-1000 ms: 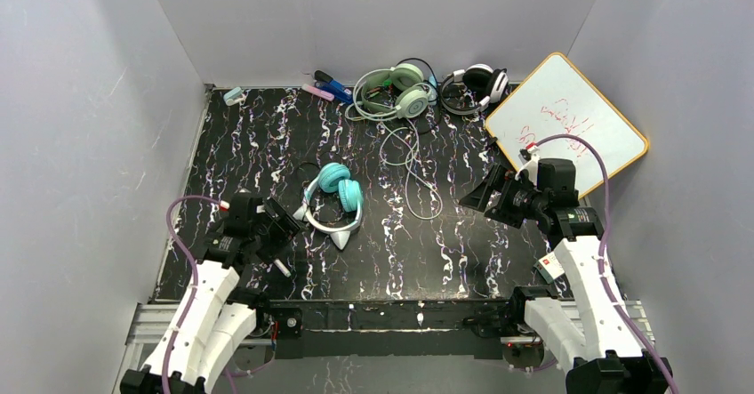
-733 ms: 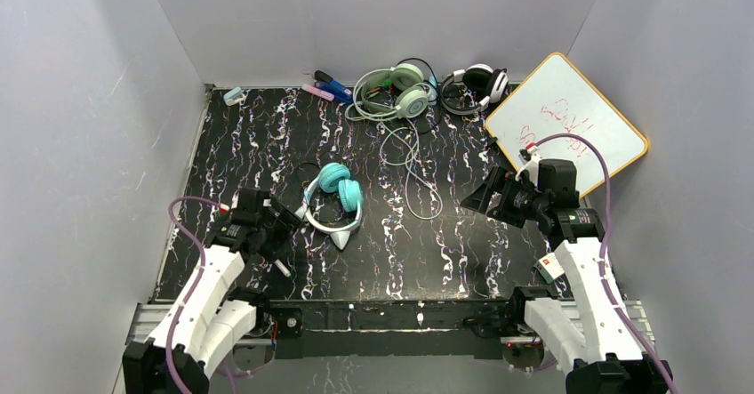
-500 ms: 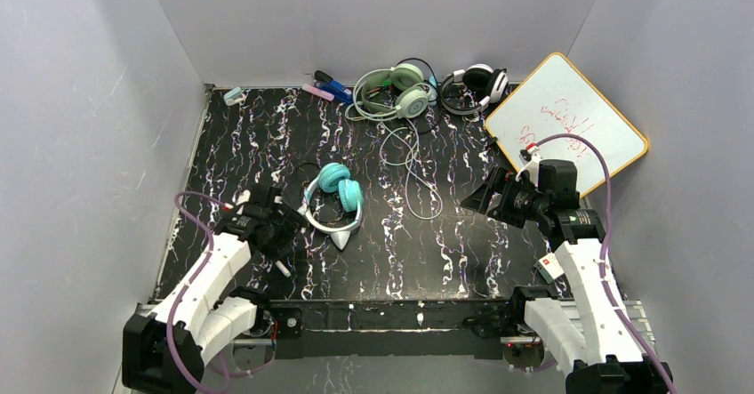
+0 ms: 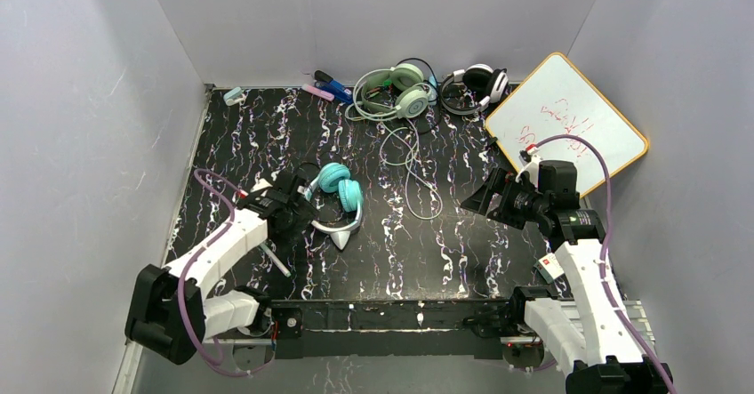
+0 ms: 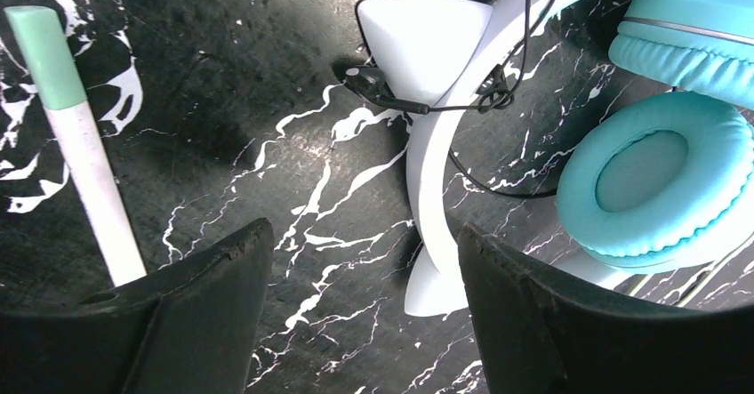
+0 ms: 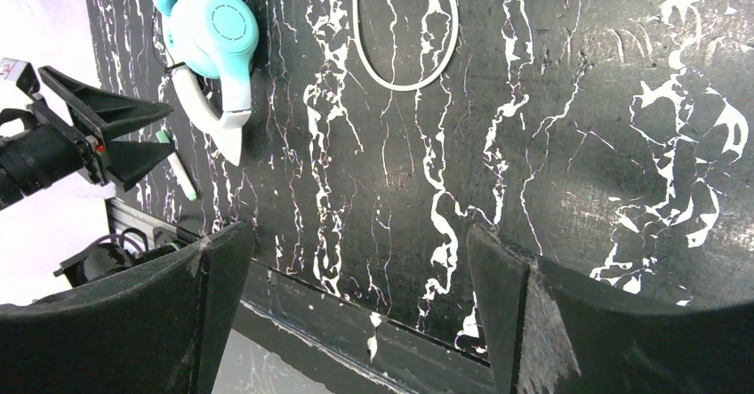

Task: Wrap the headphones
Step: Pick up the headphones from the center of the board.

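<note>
On a black, white-veined tabletop [image 4: 249,136] boxed in by plain grey walls [image 4: 80,100], the teal cat-ear headphones [image 4: 338,200] lie left of centre; mint-green headphones [image 4: 391,92] and black-and-white headphones [image 4: 476,87] sit at the far edge near a leaning whiteboard [image 4: 569,123]; the left gripper [image 5: 356,261] hovers, jaws apart, just beside the teal set's white band; the right gripper [image 6: 351,243] gapes wide over bare tabletop.

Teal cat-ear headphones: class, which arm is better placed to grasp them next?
Left. The left gripper, open, sits beside the headphones' white band; the right gripper, also open, is far across the table.
</note>
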`<state>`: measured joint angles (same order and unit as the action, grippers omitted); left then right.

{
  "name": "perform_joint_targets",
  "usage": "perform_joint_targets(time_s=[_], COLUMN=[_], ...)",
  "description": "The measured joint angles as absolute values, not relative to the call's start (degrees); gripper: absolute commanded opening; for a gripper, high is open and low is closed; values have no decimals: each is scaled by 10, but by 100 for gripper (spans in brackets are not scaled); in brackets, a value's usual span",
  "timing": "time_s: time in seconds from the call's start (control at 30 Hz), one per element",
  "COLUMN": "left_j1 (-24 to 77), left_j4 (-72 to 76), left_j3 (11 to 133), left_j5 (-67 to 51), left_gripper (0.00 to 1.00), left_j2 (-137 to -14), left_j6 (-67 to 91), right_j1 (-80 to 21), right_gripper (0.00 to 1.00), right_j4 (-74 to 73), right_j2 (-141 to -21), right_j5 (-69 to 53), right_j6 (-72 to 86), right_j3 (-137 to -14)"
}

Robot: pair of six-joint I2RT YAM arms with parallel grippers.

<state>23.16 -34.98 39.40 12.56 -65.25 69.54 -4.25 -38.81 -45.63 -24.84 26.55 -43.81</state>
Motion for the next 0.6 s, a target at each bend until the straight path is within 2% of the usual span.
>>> perform_joint_targets(time_s=[0.3,0.43,0.5,0.6], left_j1=[296,317,323,327], left_j4=[-332,-327,-327,-330], left_j3=[434,455,465,475], left_j5=[174,192,208,224], left_gripper=[72,60,51,47], left_j2=[-733,-790,-818,-849], left_j6=[747,758,761,764], right_j1=[-46,-46,-46,-47], right_gripper=[99,99,99,99], right_j4=[-390,-390,-390,-391], right_j2=[-451,-449,-447,-444], right_j5=[-256,-257,-258,-259], right_j6=[266,265,265,265], right_j3=[-440,-447,-449,-450])
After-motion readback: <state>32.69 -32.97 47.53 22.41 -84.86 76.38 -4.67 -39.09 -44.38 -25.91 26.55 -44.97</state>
